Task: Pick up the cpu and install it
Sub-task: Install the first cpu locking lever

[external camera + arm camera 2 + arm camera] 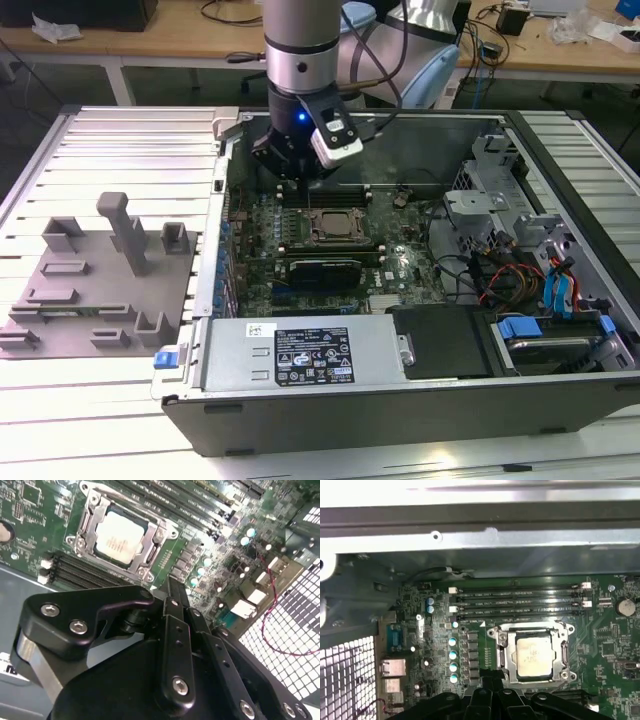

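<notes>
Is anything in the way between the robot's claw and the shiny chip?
No, nothing visible. The cpu lies in the socket with its top bare. The gripper hangs over the board just beside it, with open air between.

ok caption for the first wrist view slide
The cpu rests in the motherboard socket, gripper hovering close by.

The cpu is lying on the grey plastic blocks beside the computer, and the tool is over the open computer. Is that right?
Not quite. The cpu is not on the grey plastic blocks. The first wrist view shows it sitting inside the metal-framed socket on the motherboard. The tool is over the open computer, as you said.
</notes>
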